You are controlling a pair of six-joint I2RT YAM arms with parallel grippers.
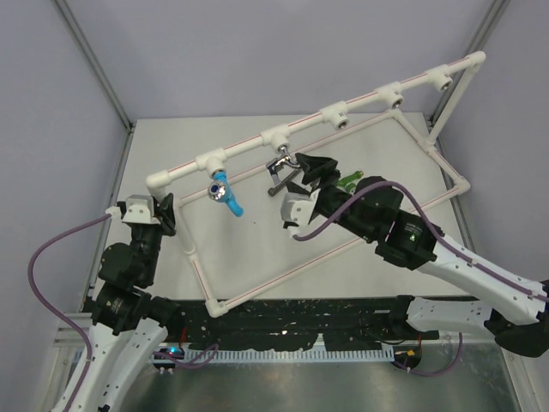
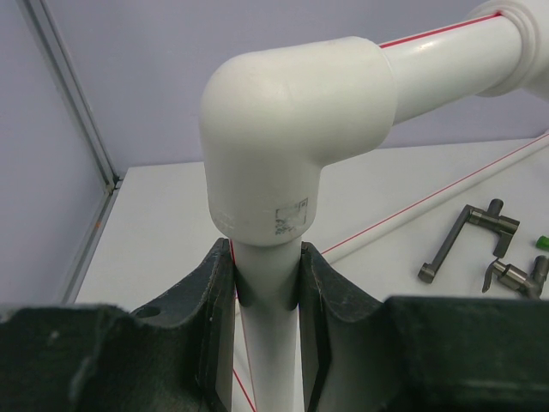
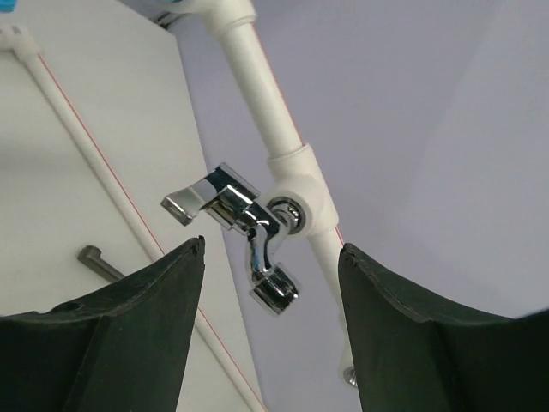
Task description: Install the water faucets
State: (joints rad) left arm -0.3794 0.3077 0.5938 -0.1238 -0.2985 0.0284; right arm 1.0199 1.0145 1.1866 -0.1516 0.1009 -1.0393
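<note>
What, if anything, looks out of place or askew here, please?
Nothing stands out: the blue faucet and chrome faucet sit in the pipe frame; two dark faucets lie on the table.

White pipe frame with red stripes, chrome faucet, blue faucet, green faucet, dark grey faucet

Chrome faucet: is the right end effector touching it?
Apart. Right wrist view shows open space between the chrome faucet and both fingers of the right end effector.
</note>
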